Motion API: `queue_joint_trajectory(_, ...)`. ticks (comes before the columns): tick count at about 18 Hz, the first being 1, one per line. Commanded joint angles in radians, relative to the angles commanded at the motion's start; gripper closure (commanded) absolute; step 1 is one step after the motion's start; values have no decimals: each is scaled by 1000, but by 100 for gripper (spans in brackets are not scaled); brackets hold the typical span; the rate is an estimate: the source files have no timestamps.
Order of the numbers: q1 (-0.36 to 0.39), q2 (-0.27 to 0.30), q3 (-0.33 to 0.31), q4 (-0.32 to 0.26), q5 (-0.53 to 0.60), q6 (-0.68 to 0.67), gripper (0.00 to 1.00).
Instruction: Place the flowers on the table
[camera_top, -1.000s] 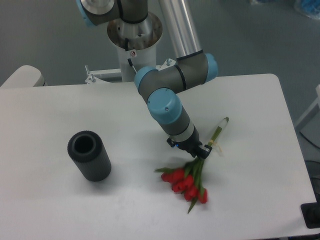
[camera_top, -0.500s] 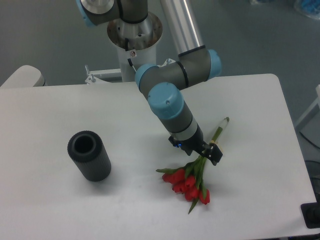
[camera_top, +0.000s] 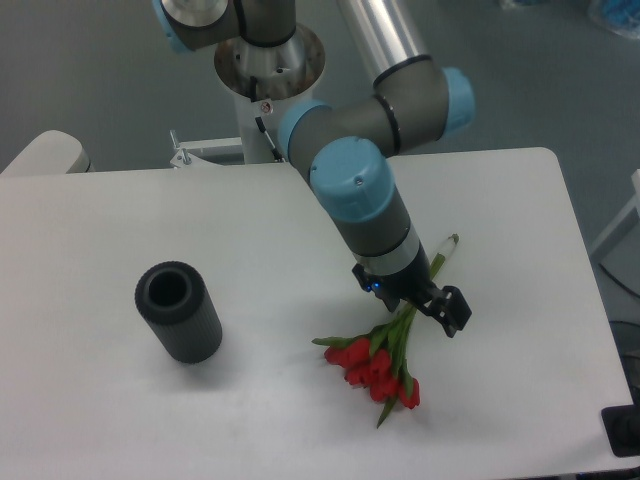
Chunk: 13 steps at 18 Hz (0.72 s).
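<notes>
The black two-finger pincer (camera_top: 448, 309) hangs right of centre in the frame, well above the thin green stems of the bunch of red tulips (camera_top: 378, 362). It appears released, with nothing between its fingers, though the angle leaves some doubt. The flowers lie flat on the white smooth surface (camera_top: 120, 400), blooms toward the lower centre, stem ends pointing to the upper right. The dark grey ribbed cylinder vase (camera_top: 178, 311) stands well apart at left. The risk seems small: a finger catching a stem or leaf if the arm came back down could drag the bunch.
</notes>
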Motion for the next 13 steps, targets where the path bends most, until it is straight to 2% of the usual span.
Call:
queue_joint_trajectory(2, 34, 5, 25, -52, -50, 42, 0)
queue_joint_trajectory(4, 77, 24, 32, -77, -144, 81, 0)
queue_joint_trajectory(8, 184, 52, 52, -155, -310, 245, 0)
queue_joint_trajectory(11, 233, 57, 86, -220, -312, 377, 0)
queue_joint_trajectory(13, 253, 58, 94, -238, -311, 428, 0)
